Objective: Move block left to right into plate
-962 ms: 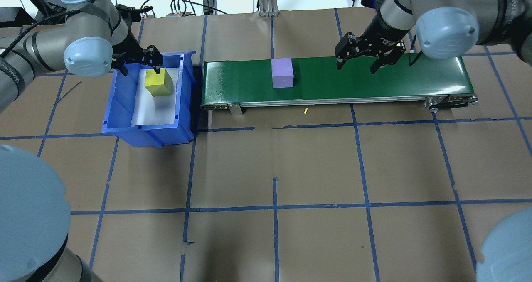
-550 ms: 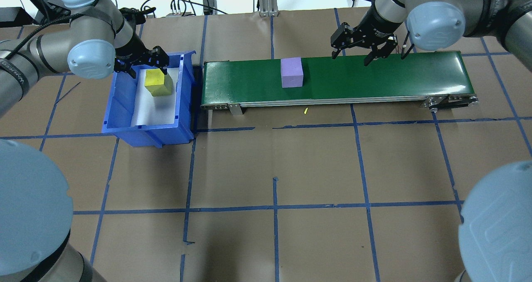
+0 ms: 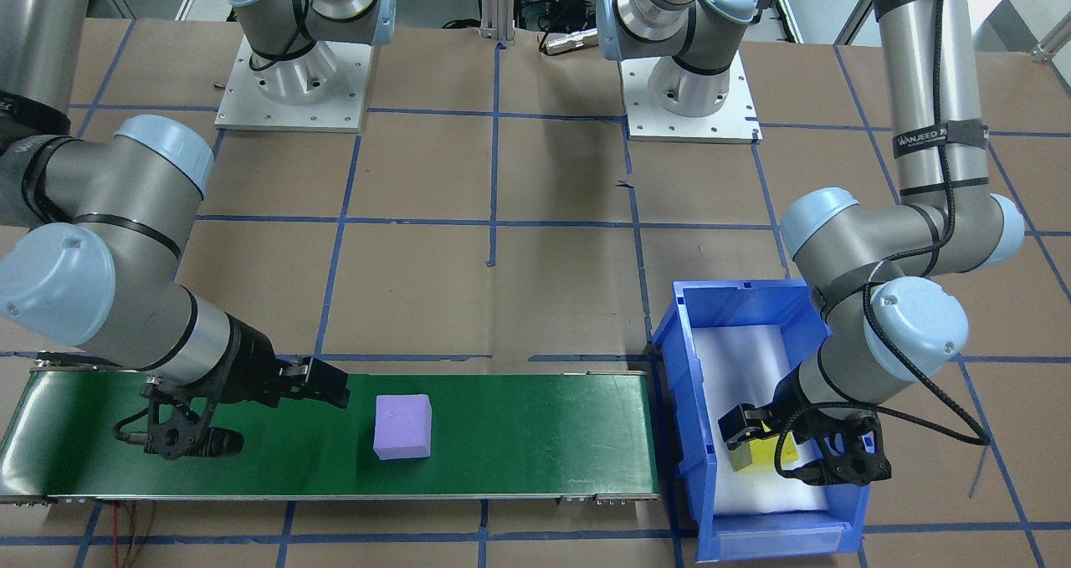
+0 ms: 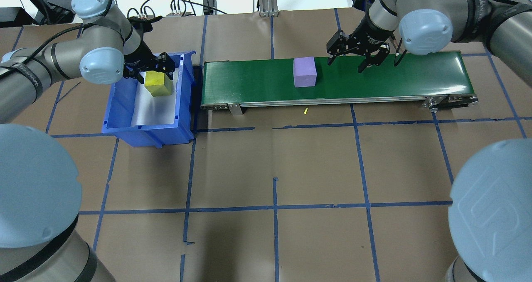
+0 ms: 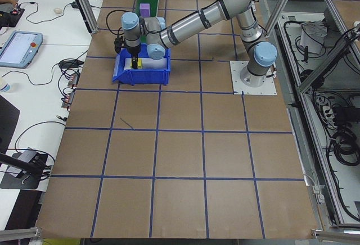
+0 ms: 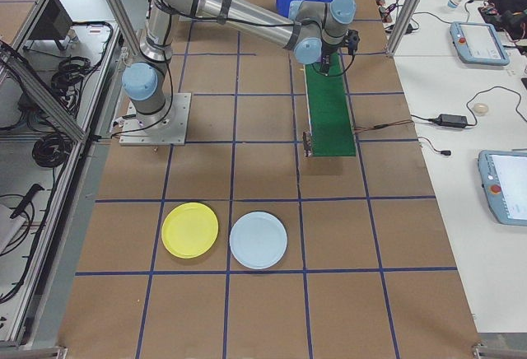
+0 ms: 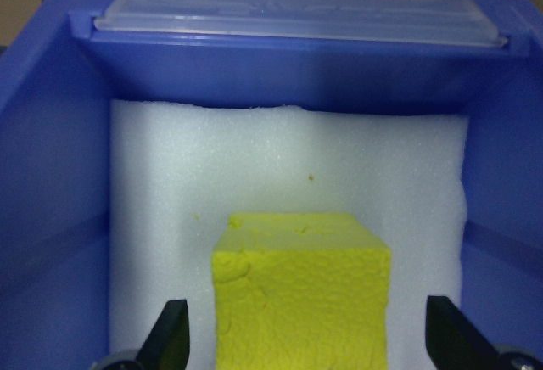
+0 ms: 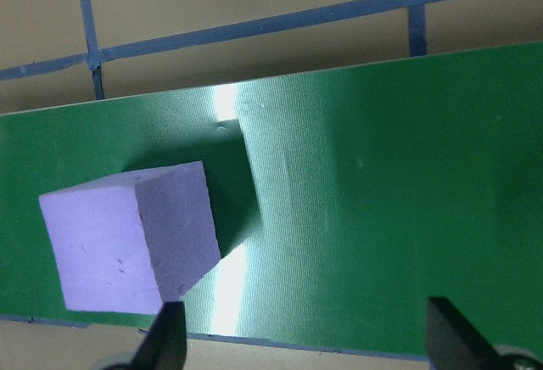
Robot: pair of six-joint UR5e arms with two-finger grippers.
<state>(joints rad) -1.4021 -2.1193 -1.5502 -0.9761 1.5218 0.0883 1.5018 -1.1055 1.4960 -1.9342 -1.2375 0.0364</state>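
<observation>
In the front-facing view, the right gripper (image 3: 251,409) is hanging over the green conveyor belt (image 3: 519,434) with its fingers spread and nothing between them, the purple block (image 3: 402,427) lying on the belt at its 3 o'clock, just apart; at 3 o'clock of the belt's end, the left gripper (image 3: 795,451) is reaching down into the blue bin (image 3: 694,334), its spread fingers straddling the yellow block (image 3: 757,455). In the overhead view, the purple block (image 4: 304,72) is sitting near mid-belt, with the right gripper (image 4: 348,60) released at its 2 o'clock, while the left gripper (image 4: 149,69) is hovering at the far edge of the yellow block (image 4: 158,84) on the bin's white foam liner (image 4: 151,107). From the table's left end, the near arm is dipping into the bin (image 5: 140,75), the purple block (image 5: 144,9) showing small at 12 o'clock beyond it. From the right end, the yellow plate (image 6: 190,230) is lying on the table beside a pale blue plate (image 6: 258,240), well apart from the belt (image 6: 329,116), and is holding no block. The left wrist camera is showing the yellow block (image 7: 301,289) between unclenched fingertips (image 7: 170,332), gaps on both sides. The right wrist camera is showing the purple block (image 8: 131,234) at 9 o'clock on the belt, just above one fingertip (image 8: 165,336) of the parted pair.
</observation>
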